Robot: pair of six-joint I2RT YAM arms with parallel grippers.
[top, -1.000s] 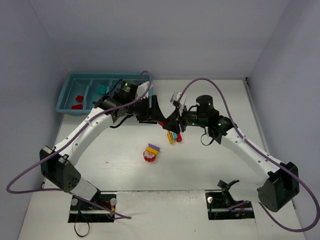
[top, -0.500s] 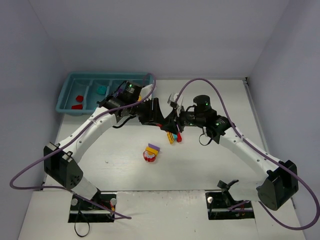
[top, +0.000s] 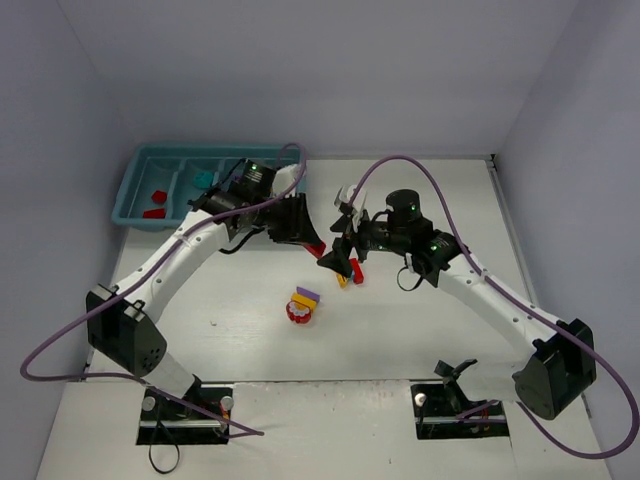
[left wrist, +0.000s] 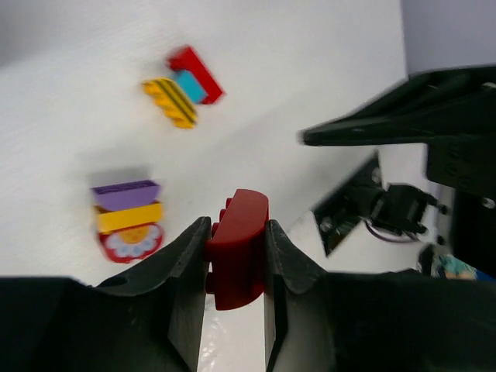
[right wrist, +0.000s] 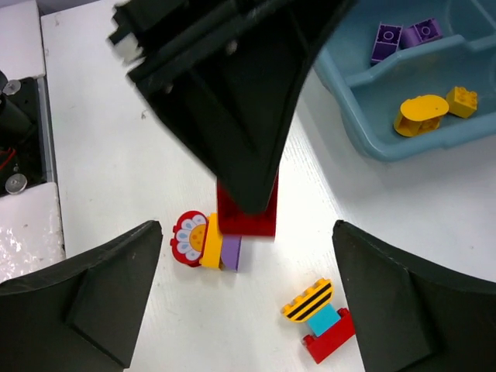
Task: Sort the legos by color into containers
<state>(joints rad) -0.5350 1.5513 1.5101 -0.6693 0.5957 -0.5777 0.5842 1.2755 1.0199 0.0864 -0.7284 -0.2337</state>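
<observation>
My left gripper (left wrist: 237,228) is shut on a red lego brick (left wrist: 236,260), held above the table (top: 317,250). My right gripper (right wrist: 248,298) stands wide open just right of it, holding nothing. Below its jaws lie two lego stacks: a red flower piece with yellow and purple bricks (right wrist: 203,240), and a striped yellow, teal and red stack (right wrist: 322,319). In the top view the flower stack (top: 301,306) sits nearer the arm bases. The teal tray of containers (top: 130,190) is at the far left, with red (top: 155,205) and teal (top: 203,180) pieces inside.
The right wrist view shows purple bricks (right wrist: 403,35) and yellow pieces (right wrist: 422,112) in two tray compartments. Both arms meet near the table's middle, fingers close together. Grey walls enclose the table on three sides. Purple cables loop over each arm.
The right gripper has sprung open from shut. The left gripper has closed on the red brick and drawn slightly back to the left with it.
</observation>
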